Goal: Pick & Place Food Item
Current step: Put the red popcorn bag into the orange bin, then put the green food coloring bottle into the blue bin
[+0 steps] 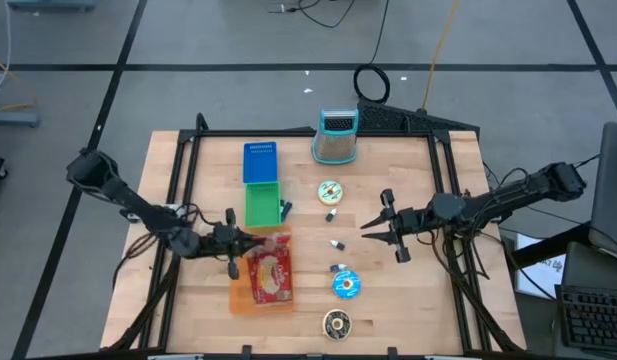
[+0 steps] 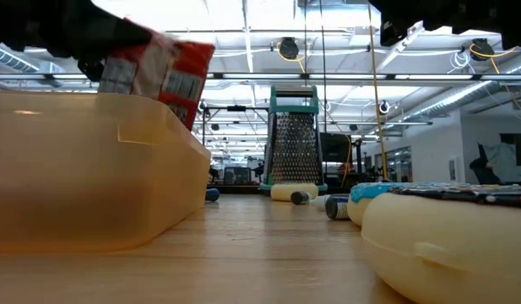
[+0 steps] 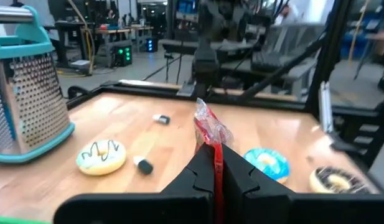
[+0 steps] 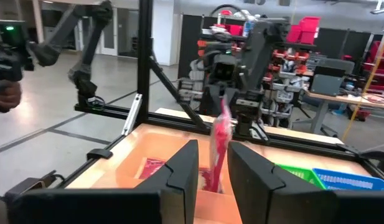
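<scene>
The left gripper [image 1: 235,243] was clamped on one red snack packet [image 1: 271,268], held over one orange bin [image 1: 260,300]. The right gripper [image 1: 373,226] hovered nearby, fingers slightly apart and empty. Three donuts [image 1: 330,191] lay between them, with one grater [image 1: 336,138] farther back.

We see a light wooden table [image 1: 408,300] edged by a dark frame. On it rest an orange tray [image 1: 260,300], a green bin [image 1: 261,206] touching a blue lid [image 1: 259,163], and a box grater [image 1: 335,137] near the far edge. Three doughnuts lie apart: white-iced [image 1: 330,190], blue-iced [image 1: 346,285] and chocolate [image 1: 336,322]. A few small dark pieces [image 1: 337,244] are scattered between them.
</scene>
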You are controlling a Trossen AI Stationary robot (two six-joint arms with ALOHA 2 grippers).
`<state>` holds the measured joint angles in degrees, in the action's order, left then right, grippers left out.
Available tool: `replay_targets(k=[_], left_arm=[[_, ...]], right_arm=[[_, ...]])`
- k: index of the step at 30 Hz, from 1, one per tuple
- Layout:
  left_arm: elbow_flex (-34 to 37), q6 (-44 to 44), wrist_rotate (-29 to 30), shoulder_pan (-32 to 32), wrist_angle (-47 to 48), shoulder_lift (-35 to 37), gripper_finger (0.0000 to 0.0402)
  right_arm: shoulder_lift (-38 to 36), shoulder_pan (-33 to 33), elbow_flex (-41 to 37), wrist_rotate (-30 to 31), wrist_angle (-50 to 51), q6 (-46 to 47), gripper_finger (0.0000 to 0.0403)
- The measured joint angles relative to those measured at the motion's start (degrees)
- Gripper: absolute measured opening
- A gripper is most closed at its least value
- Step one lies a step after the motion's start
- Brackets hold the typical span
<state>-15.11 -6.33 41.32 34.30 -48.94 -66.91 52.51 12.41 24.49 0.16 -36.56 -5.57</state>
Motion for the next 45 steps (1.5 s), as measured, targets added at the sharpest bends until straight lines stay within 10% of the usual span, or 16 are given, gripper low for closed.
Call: replay_targets(k=[12, 28, 45], left_arm=[[-0.1, -10.2, -3.5, 0.0, -0.7, -4.7, 0.0045], [-0.1, -17.0, -15.5, 0.3, -2.7, -3.8, 0.0217], [-0.1, -10.8, -7.6, 0.3, -5.5, 8.5, 0.0269]], right_arm=[[0.0, -0.8, 0.0, -0.2, 0.9, 0.4, 0.0075], [0.0, -0.8, 0.0, -0.2, 2.2, 0.3, 0.0075], [8.5, -0.9, 0.0, 9.0, -3.0, -0.1, 0.0075]])
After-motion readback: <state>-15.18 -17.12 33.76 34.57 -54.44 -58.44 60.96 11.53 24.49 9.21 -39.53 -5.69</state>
